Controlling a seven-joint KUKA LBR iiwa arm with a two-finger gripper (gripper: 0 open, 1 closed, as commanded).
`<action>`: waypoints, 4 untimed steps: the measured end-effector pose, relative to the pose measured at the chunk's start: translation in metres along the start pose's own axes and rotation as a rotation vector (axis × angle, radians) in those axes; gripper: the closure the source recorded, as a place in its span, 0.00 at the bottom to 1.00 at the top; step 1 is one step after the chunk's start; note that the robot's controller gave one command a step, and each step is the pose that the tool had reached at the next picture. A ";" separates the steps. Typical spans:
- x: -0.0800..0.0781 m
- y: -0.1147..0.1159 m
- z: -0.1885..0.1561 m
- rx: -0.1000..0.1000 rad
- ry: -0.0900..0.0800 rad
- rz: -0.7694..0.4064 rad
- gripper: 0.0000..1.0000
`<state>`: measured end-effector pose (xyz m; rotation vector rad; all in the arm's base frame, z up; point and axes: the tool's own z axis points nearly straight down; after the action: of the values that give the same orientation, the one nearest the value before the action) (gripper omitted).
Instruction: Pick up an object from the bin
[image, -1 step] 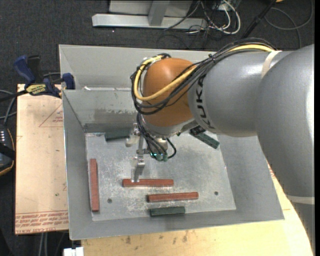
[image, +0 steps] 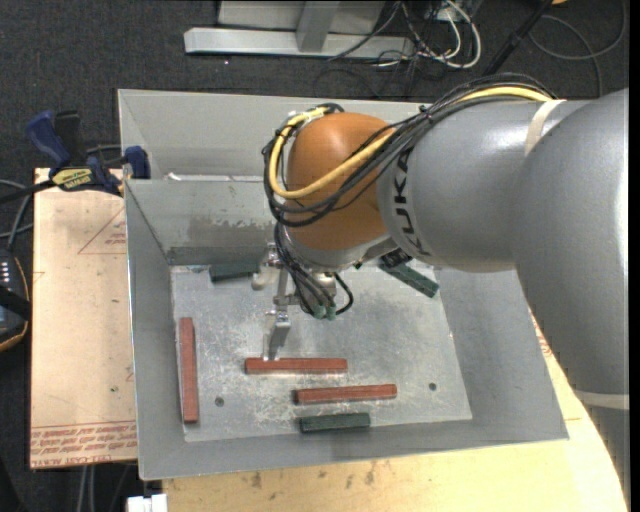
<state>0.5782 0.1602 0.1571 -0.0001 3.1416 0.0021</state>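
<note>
Left of the middle red bar (image: 296, 367) the floor (image: 225, 345) lay open; just below it in view another red bar (image: 345, 394) and a green bar (image: 334, 423) crowded.

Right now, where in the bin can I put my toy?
Bare floor lies right of the lower red bar, and between the left red bar and the gripper. Crowded in front: upper red bar, lower red bar, dark green bar.
</note>
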 end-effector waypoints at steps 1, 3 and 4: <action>0.021 -0.050 0.055 0.000 -0.003 -0.091 0.00; 0.035 -0.064 0.040 0.000 -0.003 0.039 0.00; 0.046 -0.095 0.074 -0.002 -0.005 -0.107 0.00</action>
<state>0.5327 0.0654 0.0832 -0.1683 3.1317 0.0048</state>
